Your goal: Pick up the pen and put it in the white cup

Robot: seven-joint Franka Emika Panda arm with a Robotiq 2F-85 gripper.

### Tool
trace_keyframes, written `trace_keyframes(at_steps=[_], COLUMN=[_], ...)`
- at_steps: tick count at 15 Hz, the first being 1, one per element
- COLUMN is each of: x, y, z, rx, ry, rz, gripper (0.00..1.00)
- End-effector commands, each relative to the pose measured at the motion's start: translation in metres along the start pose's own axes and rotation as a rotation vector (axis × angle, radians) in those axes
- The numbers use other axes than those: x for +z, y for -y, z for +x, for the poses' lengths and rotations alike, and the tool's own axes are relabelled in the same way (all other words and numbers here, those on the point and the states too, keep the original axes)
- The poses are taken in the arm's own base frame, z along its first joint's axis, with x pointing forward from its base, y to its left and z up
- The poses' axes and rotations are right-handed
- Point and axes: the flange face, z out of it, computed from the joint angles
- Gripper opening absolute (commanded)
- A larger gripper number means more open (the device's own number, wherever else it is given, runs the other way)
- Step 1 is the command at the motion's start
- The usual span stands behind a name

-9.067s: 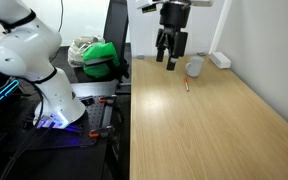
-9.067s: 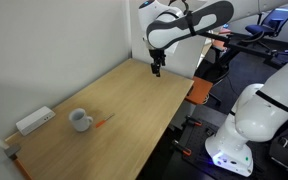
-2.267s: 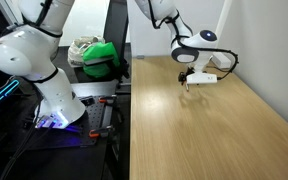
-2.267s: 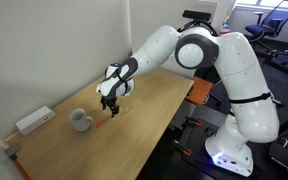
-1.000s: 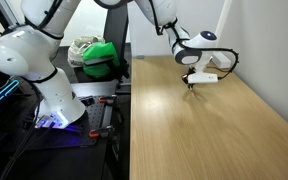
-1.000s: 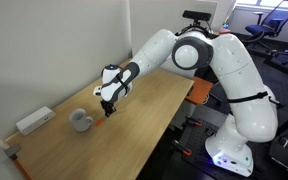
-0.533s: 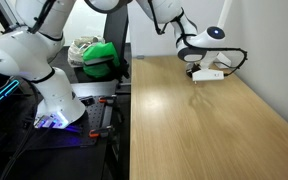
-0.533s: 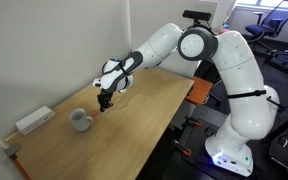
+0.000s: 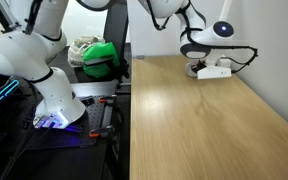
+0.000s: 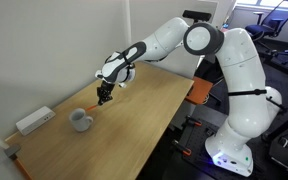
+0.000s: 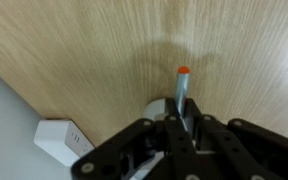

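While aloft near the white cup [image 10: 80,120], arm [image 10: 169,38] bent at the elbow over the table [image 10: 144,110]; fingers [image 11: 206,132] tight around the pen [image 11: 184,92].

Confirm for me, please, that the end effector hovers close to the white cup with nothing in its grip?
Not quite: the end effector is not empty. The wrist view shows it shut on the pen, while it hovers close to the white cup.
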Motion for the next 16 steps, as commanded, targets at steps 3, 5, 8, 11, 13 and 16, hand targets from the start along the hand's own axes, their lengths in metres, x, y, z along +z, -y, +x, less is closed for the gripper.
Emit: trace_keyframes(at_steps=[3, 5, 8, 11, 13, 16], x=[-0.011, -0.011, -0.013, -0.012, -0.012, -0.017], y=[0.003, 0.003, 0.0, -0.006, -0.011, -0.019], z=[0.007, 0.013, 0.032, 0.056, 0.074, 0.097], rx=[-0.048, -0.082, -0.131, -0.179, -0.203, -0.219], ry=[-0.05, -0.061, -0.097, -0.163, -0.197, -0.243], rz=[-0.001, 0.001, -0.003, -0.005, -0.012, -0.011], gripper=[0.03, 0.03, 0.03, 0.03, 0.03, 0.03])
